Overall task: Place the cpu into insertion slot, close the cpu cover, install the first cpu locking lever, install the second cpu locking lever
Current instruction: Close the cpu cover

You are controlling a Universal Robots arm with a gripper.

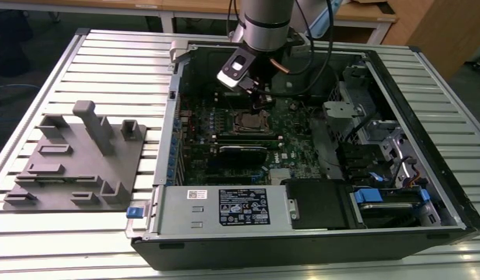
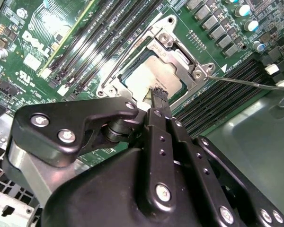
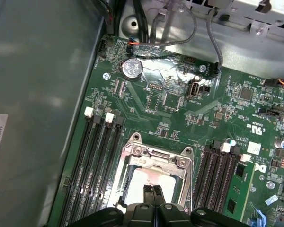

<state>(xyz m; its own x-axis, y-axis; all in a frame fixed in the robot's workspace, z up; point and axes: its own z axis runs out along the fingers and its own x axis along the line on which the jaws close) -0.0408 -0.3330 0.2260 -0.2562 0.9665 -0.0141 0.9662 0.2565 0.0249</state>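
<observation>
Slatted table [image 1: 107, 58] holds an open computer case [image 1: 302, 252], where closed, empty jaws hover at the cpu [image 2: 144, 78].

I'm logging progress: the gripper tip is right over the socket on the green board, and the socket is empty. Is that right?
Not quite. The socket is not empty: the silver-topped chip lies in it, as both wrist views show. The gripper tip is indeed right over the socket on the green board.
</observation>
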